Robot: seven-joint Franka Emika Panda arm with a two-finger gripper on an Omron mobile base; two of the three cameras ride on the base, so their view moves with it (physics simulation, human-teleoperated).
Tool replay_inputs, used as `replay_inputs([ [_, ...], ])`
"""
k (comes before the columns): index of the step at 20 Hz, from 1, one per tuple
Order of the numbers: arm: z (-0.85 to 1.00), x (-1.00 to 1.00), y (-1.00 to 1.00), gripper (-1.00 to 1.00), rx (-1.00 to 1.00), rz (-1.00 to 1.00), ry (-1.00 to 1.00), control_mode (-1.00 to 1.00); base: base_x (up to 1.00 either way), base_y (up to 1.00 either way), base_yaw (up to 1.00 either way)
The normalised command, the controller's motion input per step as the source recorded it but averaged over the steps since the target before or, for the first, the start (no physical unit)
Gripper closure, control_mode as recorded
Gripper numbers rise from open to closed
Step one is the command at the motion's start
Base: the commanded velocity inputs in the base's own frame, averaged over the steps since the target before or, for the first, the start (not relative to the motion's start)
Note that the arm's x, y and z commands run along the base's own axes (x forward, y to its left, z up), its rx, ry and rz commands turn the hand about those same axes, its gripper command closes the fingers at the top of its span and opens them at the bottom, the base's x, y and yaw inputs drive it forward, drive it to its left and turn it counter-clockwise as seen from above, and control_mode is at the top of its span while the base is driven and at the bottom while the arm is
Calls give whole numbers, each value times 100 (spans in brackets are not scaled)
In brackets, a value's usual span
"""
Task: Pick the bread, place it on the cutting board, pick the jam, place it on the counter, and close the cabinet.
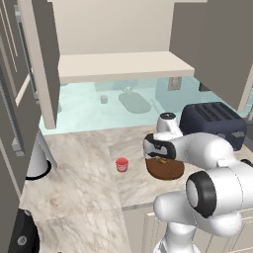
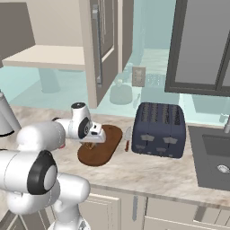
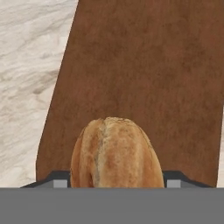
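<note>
The bread (image 3: 116, 153), a golden-brown roll, sits low over the dark brown cutting board (image 3: 144, 65), near its end. My gripper (image 3: 116, 178) is shut on the bread, one fingertip pressed against each side. From the base, the gripper (image 1: 159, 157) (image 2: 93, 141) hangs over the board (image 1: 168, 172) (image 2: 108, 146), and a sliver of the bread (image 2: 89, 145) shows under the hand. The jam (image 1: 122, 164), a small red jar, stands upright on the counter (image 1: 74, 173), left of the board. The cabinet (image 1: 123, 66) above is open, its doors (image 2: 96, 49) swung out and its cream shelf bare.
A dark navy toaster (image 1: 213, 121) (image 2: 159, 130) stands just right of the board. Further right, a sink (image 2: 215, 157) is set into the counter (image 2: 148, 173). A white stand (image 1: 35, 160) sits at the left, by a tall dark unit. The open door (image 1: 44, 59) juts out overhead.
</note>
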Motion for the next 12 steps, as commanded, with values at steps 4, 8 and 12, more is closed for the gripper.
replay_inputs([
  [4, 0, 0, 0, -100, 0, 0, 0, -100, 0, 0, 0],
  [8, 7, 0, 0, -100, 0, 0, 0, -100, 0, 0, 0],
  [12, 27, -9, 0, -100, 0, 1, -4, -100, 0, 0, 0],
])
